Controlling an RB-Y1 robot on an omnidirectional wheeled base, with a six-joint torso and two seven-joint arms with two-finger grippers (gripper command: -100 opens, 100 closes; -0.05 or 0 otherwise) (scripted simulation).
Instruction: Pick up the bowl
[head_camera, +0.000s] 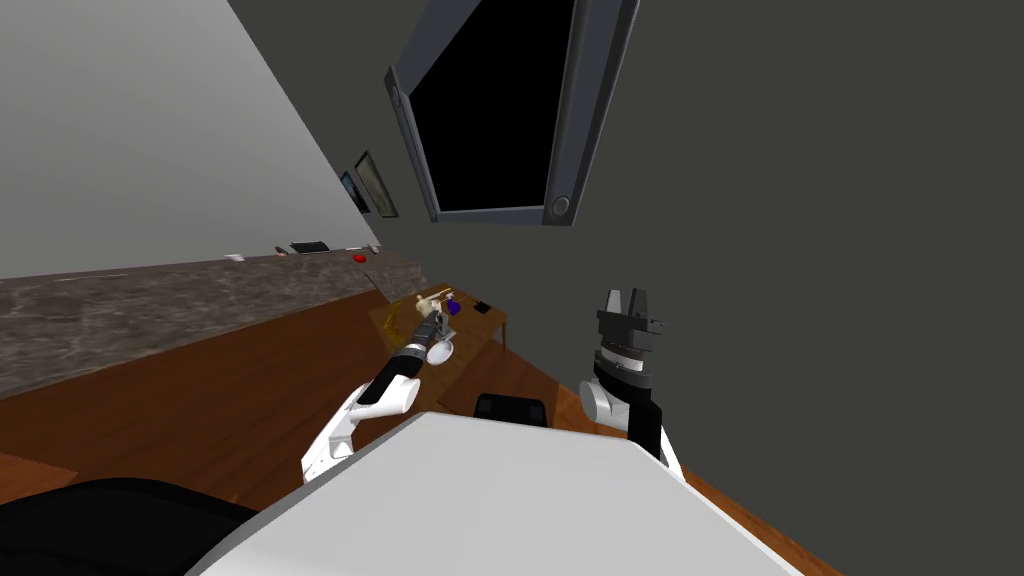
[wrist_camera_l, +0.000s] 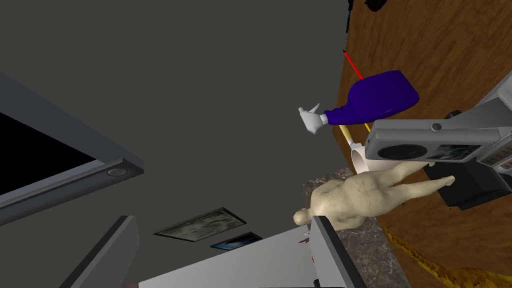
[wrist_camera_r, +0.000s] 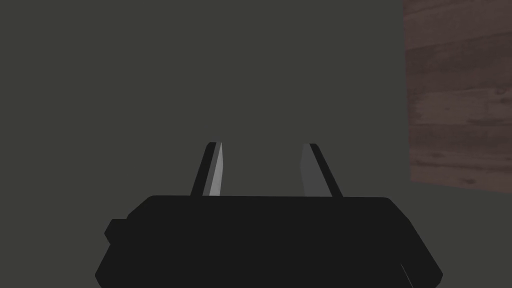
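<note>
Two claws in sight, both spread. Left claw (head_camera: 437, 322) (wrist_camera_l: 222, 220) stretched out over a small wooden desk (head_camera: 478, 328), its thin grey fingers (wrist_camera_l: 327, 245) standing wide apart with nothing pinched between them. White bowl (head_camera: 440, 351) at the near edge of the desk, just beside the left wrist and behind the fingertips; impossible to tell whether touching the arm or resting on the desk. Farther back on the desk, a pale human figurine (head_camera: 432, 297) (wrist_camera_l: 365, 195) and a blue spray bottle (head_camera: 452, 306) (wrist_camera_l: 380, 97) with a white nozzle, close together. Thin red stick (wrist_camera_l: 352, 65) with a black tip on the desk by the spray bottle. Also on the desk, next to those, a grey boxy device (wrist_camera_l: 430, 142) with a round grille, and a small black box (head_camera: 482, 308) toward the desk's far right corner. Right claw (head_camera: 625, 297) (wrist_camera_r: 263, 145) held upright well off to the right of the desk, apart from everything on it, fingers parted and gripping nothing.
</note>
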